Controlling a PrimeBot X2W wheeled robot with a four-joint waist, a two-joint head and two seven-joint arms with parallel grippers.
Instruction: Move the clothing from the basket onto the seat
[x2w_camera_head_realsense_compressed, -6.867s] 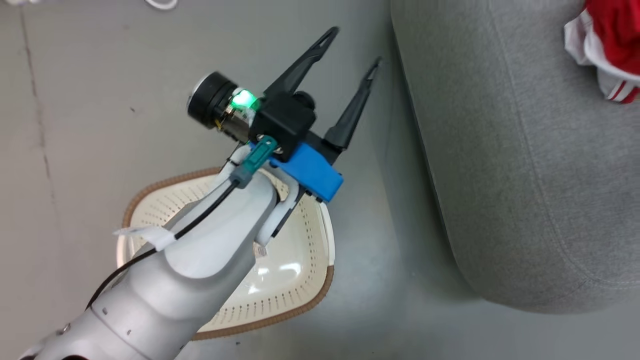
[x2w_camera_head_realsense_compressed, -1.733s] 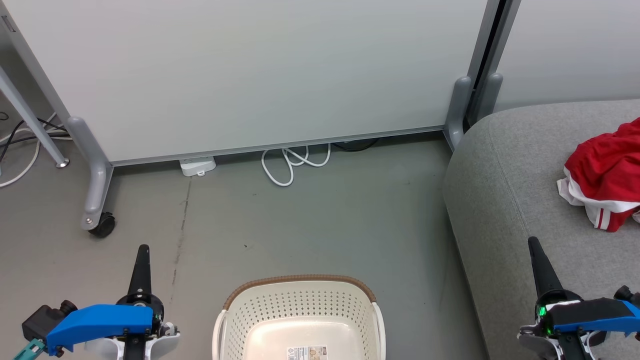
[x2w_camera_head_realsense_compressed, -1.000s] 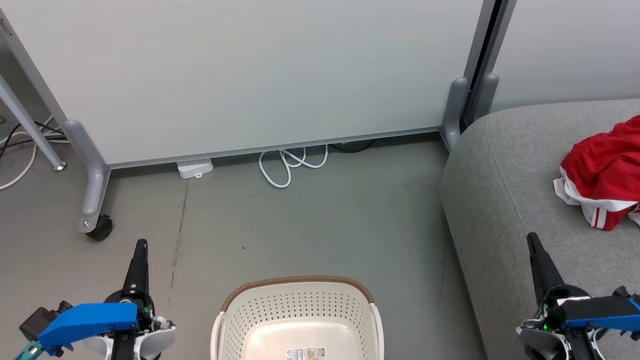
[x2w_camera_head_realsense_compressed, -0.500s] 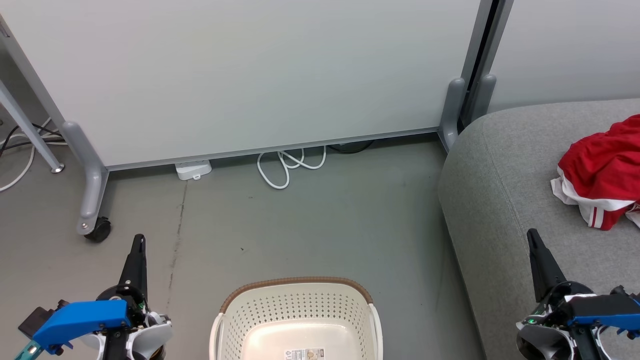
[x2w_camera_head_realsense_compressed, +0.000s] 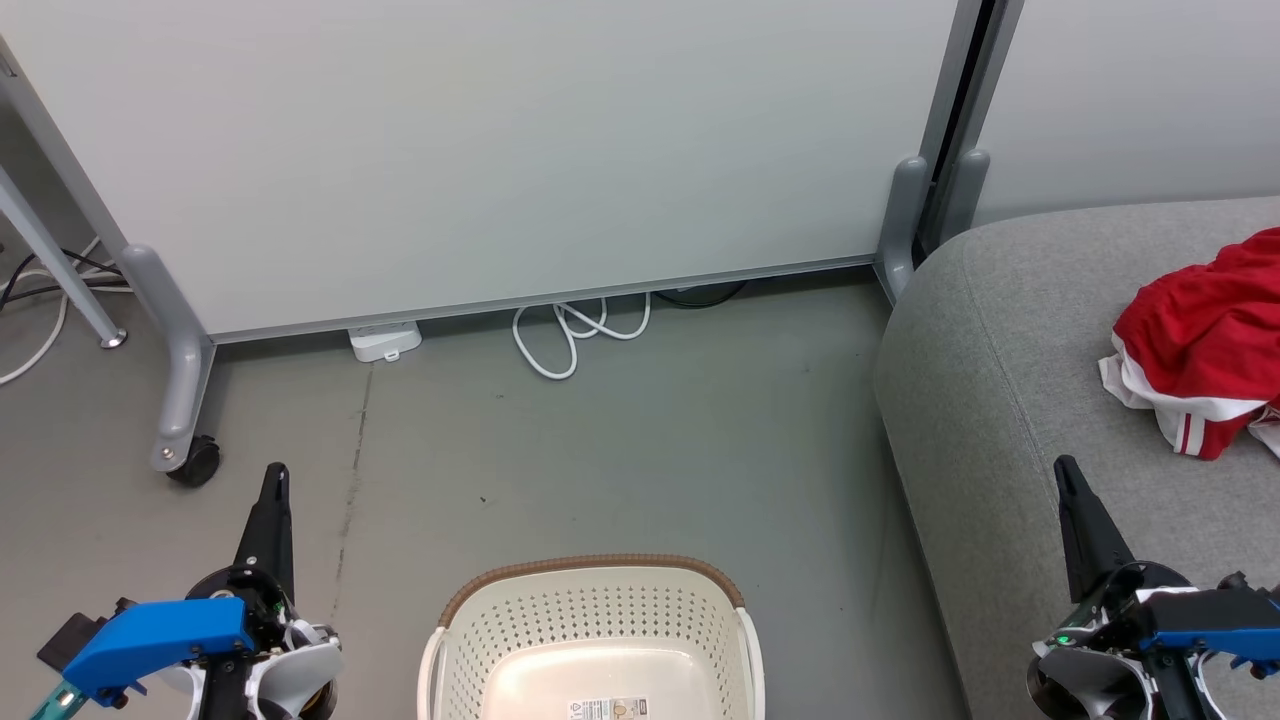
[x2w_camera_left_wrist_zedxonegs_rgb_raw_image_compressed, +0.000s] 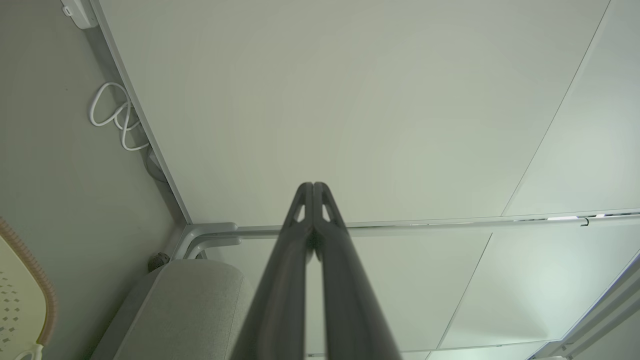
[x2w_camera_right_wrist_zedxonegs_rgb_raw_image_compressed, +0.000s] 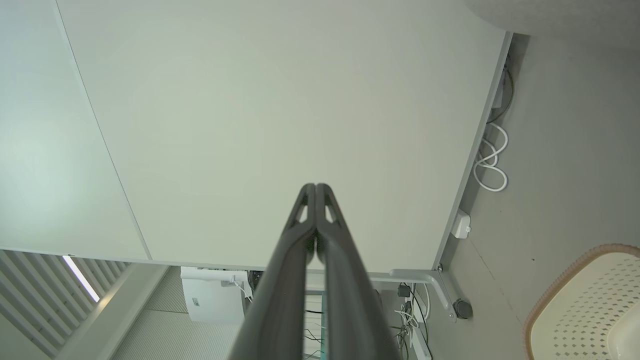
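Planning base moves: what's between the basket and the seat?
Only bare grey floor between the basket and the seat, seen in the head view. The white cable coil lies farther back, by the partition.

Grey floor (x2w_camera_head_realsense_compressed: 650, 450): basket (x2w_camera_head_realsense_compressed: 590, 566), white cable (x2w_camera_head_realsense_compressed: 570, 335); seat (x2w_camera_head_realsense_compressed: 1000, 380): red clothing (x2w_camera_head_realsense_compressed: 1200, 330).

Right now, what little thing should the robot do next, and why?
Probably tip its head down a little to check the rest of the basket. The part that shows is bare, the clothing lies on the seat, and the left gripper and right gripper are shut and hold nothing. So the job looks done.
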